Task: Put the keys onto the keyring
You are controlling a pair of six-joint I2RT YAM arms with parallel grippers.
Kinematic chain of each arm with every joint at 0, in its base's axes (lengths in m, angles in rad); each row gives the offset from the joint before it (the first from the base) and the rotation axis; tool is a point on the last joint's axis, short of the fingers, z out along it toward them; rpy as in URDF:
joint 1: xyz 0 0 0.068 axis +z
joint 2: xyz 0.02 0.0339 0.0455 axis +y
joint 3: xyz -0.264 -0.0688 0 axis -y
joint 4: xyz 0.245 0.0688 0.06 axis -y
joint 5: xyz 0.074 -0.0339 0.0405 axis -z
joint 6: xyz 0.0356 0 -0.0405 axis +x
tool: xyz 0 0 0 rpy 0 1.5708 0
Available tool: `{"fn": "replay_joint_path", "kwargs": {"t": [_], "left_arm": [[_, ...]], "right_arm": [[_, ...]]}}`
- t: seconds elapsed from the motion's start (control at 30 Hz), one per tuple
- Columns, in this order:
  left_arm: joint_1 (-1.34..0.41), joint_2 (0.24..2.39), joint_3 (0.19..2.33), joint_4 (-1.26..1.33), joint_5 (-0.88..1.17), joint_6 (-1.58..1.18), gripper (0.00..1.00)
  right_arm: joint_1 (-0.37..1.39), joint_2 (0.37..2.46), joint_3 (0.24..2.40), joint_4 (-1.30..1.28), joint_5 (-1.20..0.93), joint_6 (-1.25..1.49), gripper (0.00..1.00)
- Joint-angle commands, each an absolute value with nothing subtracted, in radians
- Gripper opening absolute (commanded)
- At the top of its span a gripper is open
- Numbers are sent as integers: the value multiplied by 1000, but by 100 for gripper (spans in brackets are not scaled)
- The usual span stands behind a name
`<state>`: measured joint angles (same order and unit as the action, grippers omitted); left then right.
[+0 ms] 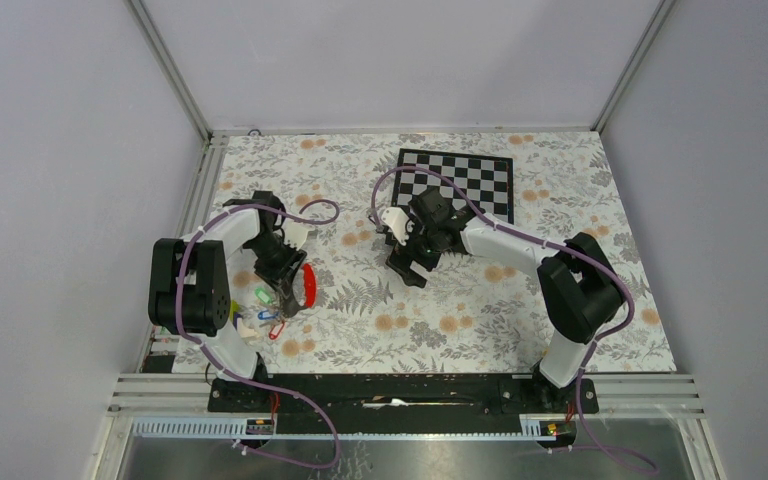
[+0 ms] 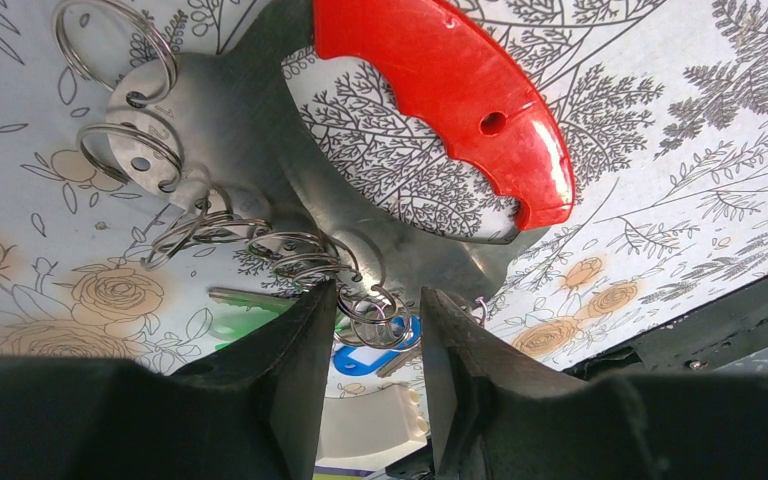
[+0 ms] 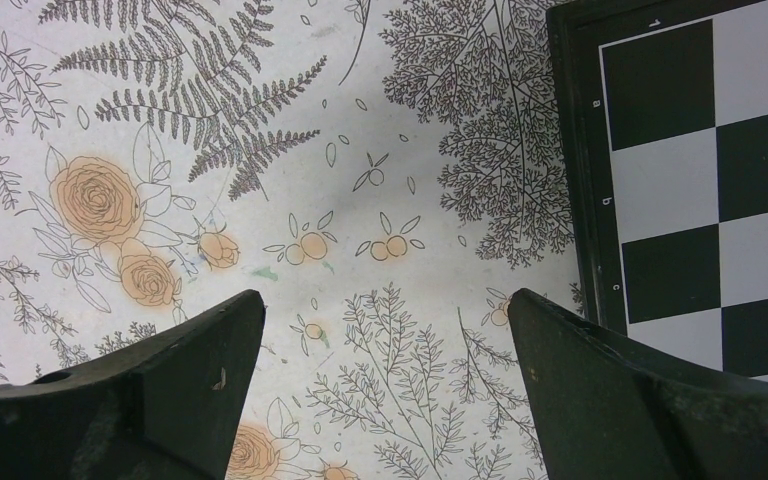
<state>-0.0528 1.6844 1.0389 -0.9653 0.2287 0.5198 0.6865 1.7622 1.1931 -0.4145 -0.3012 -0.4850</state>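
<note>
Expect light, stiff, slippery keys [image 1: 267,318]; pinch by the plastic tags [image 2: 365,357]. Lying on the counter [image 3: 360,120] under the left claw [image 2: 375,300], just beside the rings [image 2: 305,262]. Narrowly parted there, grip on rings impossible to tell. At the right claw [image 3: 385,320]: spread wide, holding nothing.

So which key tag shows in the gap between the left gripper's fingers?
The blue tag: in the left wrist view it sits between the fingers of the left gripper. The green tag lies outside them, off to one side.
</note>
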Motion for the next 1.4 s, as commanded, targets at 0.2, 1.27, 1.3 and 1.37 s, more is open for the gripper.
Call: {"fn": "replay_joint_path", "kwargs": {"t": [0.2, 1.27, 1.3, 1.37], "left_arm": [[-46, 1661, 1043, -955, 201, 492, 33], [-46, 1619, 1031, -1010, 227, 612, 36], [-46, 1620, 1032, -1014, 228, 618, 36], [-46, 1618, 1031, -1015, 227, 630, 36]], "right_arm": [[686, 1772, 1210, -435, -324, -499, 100], [687, 1793, 1226, -455, -336, -503, 100], [687, 1793, 1226, -457, -336, -503, 100], [686, 1795, 1225, -456, -336, -503, 100]]}}
